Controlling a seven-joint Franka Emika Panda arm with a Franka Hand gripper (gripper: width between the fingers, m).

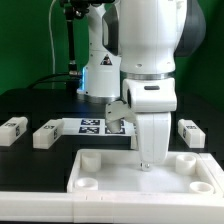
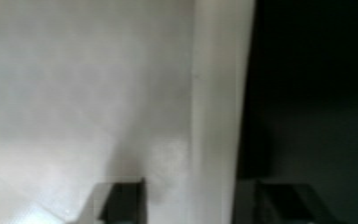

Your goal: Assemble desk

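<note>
Gripper (image 1: 147, 162) partly open, straddling tabletop (image 1: 120, 196) rim, one finger each side.

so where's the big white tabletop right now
The large white rectangular rimmed plastic tabletop lies at the front of the exterior view, just in front of the marker board, with the gripper at its far rim.
</note>
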